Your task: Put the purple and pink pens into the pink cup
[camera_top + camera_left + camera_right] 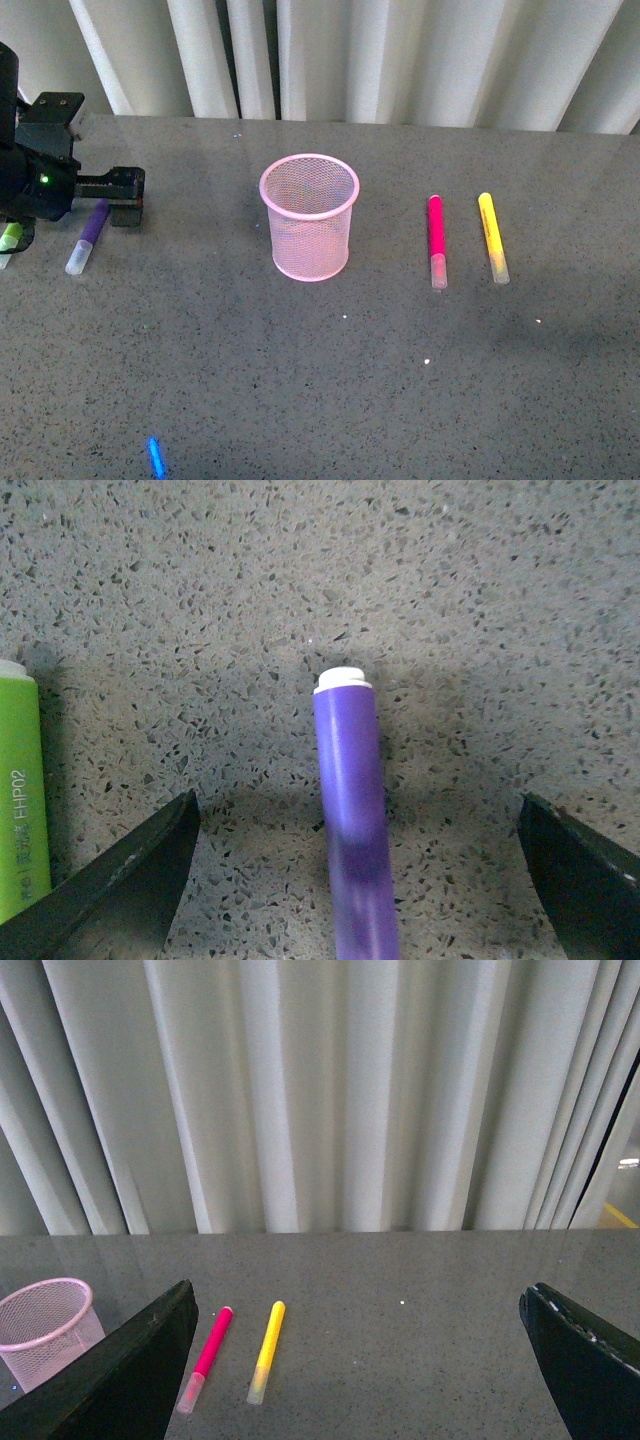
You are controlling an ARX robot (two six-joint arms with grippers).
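Both agape | left end effector (357, 805) straddles purple pen (345, 770) | right end effector (355, 1295) aloft

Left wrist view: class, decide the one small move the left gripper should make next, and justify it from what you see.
Probably close the left gripper on the purple pen, lowering first if needed. Its jaws are open, with the pen lying centred between them on the table. The lime-green marker sits outside the jaws, so it should stay clear.

front: high, facing curtain (400, 60) | left wrist: close above purple pen (350, 810) | right wrist: raised, shares pink cup (40, 1325) with front
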